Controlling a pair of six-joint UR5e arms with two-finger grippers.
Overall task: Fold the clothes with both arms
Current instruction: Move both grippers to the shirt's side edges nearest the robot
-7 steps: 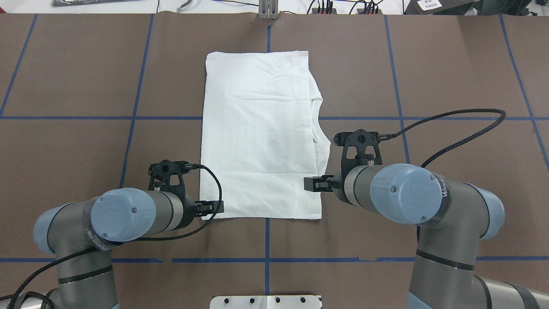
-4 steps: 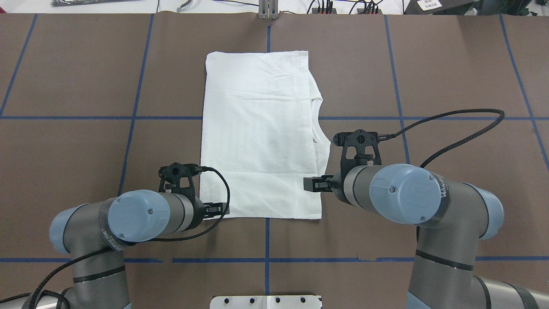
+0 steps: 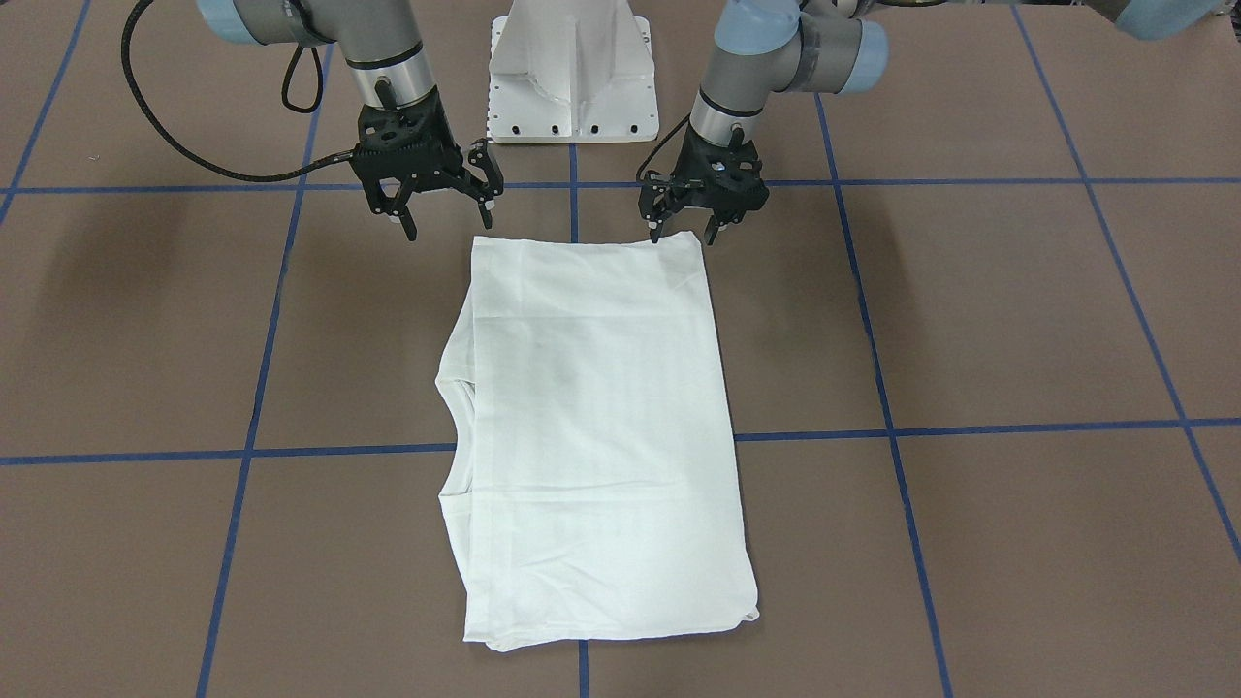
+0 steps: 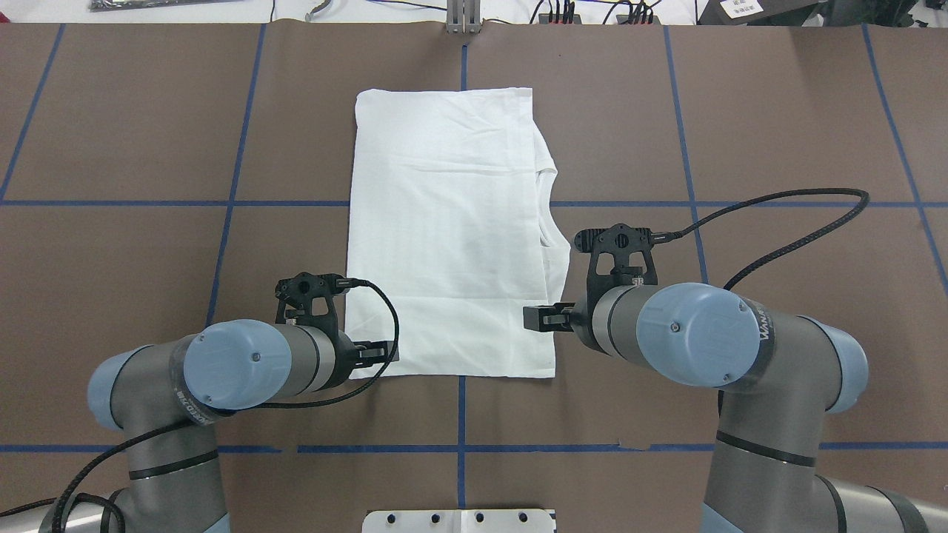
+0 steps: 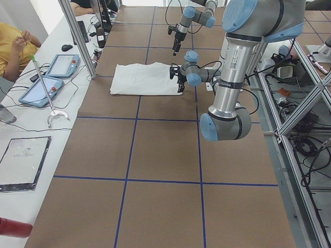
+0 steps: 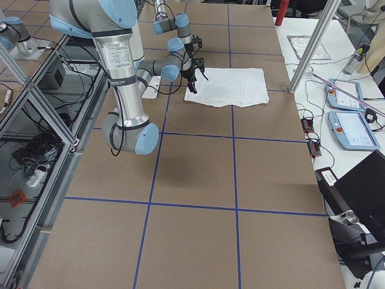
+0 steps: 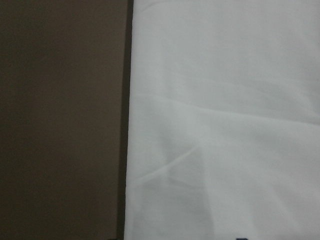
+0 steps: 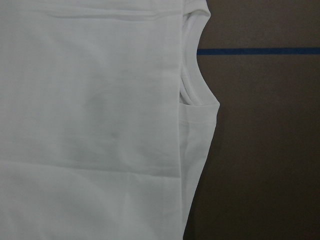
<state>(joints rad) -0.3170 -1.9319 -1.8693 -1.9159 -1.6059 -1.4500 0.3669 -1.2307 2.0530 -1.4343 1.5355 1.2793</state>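
**Change.** The white long-sleeved cotton T-shirt (image 4: 444, 237) has not moved: it lies flat on the brown matte table cover with blue tape grid lines (image 4: 148, 148), straight out from the white metal base block (image 3: 572, 87), one short edge facing the block. Over the last second the left arm has swung inward. Its black two-finger left gripper (image 3: 684, 233) now stands at the shirt corner nearest the block on the robot's left, jaws released, one finger on each side of the corner's side edge. The black two-finger right gripper (image 3: 444, 215) has barely shifted. It hangs by the other block-side corner, jaws released, just outboard of the cloth in the front-facing view.

**Meaning.** Both grippers are now staged at the block-side edge. The step in hand is judged to be pinching both corners and carrying that edge away from the block. The right gripper probably still needs to close in on its corner.

**Materials and shapes.**
- Shirt: thin, soft, matte cloth, folded into a long rectangle. It shows faint creases and layered edges, with the curved neckline exposed on the robot's right side.
- Table cover: smooth and non-reflective.
- Arms: silver-grey tubes, light blue caps, braided black cables.
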